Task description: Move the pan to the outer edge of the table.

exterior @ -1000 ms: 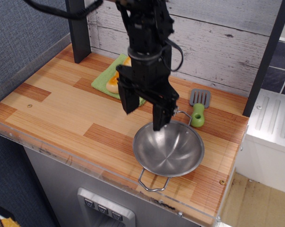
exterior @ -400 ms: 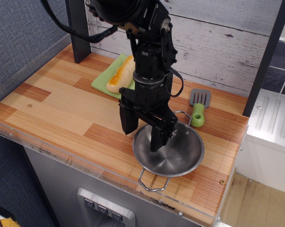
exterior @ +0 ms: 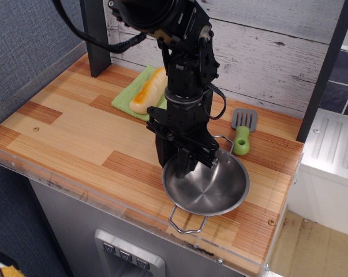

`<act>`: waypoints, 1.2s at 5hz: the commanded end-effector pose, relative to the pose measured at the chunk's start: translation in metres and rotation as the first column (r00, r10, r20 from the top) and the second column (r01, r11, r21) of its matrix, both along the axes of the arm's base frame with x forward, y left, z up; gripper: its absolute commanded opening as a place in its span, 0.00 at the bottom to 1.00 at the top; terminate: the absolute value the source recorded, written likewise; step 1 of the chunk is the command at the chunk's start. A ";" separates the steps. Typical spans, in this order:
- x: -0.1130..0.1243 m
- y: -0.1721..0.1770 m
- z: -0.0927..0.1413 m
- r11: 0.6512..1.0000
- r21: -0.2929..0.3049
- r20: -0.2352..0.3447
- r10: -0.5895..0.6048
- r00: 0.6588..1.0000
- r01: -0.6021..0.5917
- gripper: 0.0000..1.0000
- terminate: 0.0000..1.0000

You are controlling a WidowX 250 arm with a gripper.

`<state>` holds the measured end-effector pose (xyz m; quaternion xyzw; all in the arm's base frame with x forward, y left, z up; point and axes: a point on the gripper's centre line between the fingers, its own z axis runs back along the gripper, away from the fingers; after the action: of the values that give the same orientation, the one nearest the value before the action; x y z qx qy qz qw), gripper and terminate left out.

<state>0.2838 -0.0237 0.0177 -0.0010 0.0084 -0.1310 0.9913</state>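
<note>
The shiny steel pan sits upright on the striped wood table, near its front right edge. One wire loop handle points to the front edge; the other is at the back beside the spatula. My black gripper points down over the pan's left rim. One finger stands outside the rim and one inside. The jaws are drawn close together on the rim.
A green cloth with a yellow-orange bread-like piece lies at the back behind the arm. A green-handled grey spatula lies right of the arm. A clear acrylic strip lines the front edge. A white side unit stands at the right.
The gripper came straight down over the pan's left rim, and the jaws narrowed from wide apart to close on the rim. The pan has not moved.
</note>
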 end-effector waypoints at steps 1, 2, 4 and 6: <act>0.002 -0.006 0.009 1.000 0.001 0.028 -0.025 0.999 0.025 0.00 0.00; 0.003 -0.018 0.016 0.998 0.005 0.036 -0.064 0.997 0.064 0.00 0.00; 0.002 -0.034 0.054 0.992 -0.013 0.144 -0.122 0.982 0.125 0.00 0.00; 0.005 0.009 0.089 0.999 -0.032 0.228 0.019 0.973 -0.012 0.00 0.00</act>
<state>0.2864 -0.0090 0.0934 -0.0004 -0.0801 -0.1104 0.9907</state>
